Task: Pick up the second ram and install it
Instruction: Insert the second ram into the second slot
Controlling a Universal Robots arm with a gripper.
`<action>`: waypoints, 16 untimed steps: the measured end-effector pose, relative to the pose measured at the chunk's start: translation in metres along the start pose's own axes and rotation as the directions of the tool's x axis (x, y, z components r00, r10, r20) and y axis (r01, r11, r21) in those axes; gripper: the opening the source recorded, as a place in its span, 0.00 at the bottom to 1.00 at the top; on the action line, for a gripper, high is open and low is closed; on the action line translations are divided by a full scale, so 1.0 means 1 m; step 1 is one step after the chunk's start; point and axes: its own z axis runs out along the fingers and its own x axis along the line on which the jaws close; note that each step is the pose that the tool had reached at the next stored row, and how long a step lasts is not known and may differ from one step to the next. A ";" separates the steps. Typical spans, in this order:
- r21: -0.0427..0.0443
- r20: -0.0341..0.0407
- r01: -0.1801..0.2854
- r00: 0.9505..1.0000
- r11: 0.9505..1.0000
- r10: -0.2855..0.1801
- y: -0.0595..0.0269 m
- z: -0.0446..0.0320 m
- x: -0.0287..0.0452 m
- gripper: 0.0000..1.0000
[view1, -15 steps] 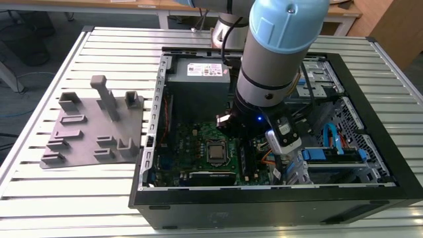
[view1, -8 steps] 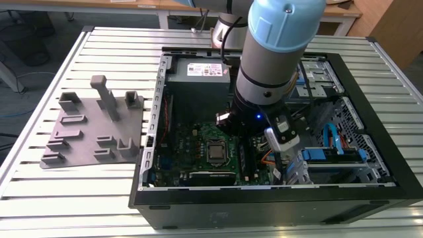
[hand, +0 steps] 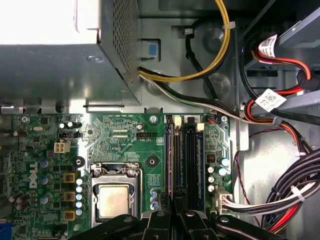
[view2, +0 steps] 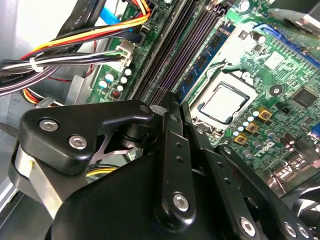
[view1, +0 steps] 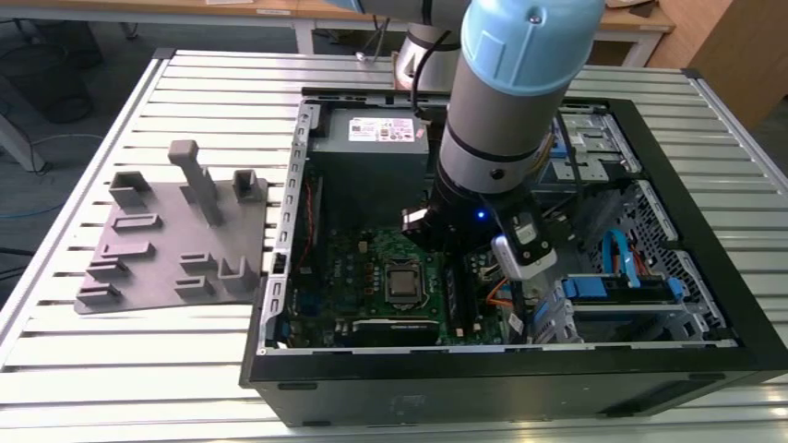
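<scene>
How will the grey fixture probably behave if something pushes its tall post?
The fixture probably slides rather than tips: its flat base is wide. It looks like one rigid moulded piece, so likely stiff and light. The slats of the table may catch its edge.

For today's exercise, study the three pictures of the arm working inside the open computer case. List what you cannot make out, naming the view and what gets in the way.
- Near ends of the memory slots: in the first wrist view, covered by the gripper.
- Whether the second ram is seated in a slot: not settled in both wrist views.
- Motherboard around the slots: in the exterior view, blocked by the arm.
- Drive bays: exterior view, partly behind the gripper.
</scene>
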 end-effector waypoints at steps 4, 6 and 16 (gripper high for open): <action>0.000 0.000 0.000 1.000 1.000 0.000 -0.0001 0.0011 0.0000 0.14; 0.000 0.000 0.000 1.000 1.000 0.000 -0.0001 0.0017 0.0000 0.14; 0.000 0.000 0.000 1.000 1.000 0.000 -0.0003 0.0050 0.0000 0.14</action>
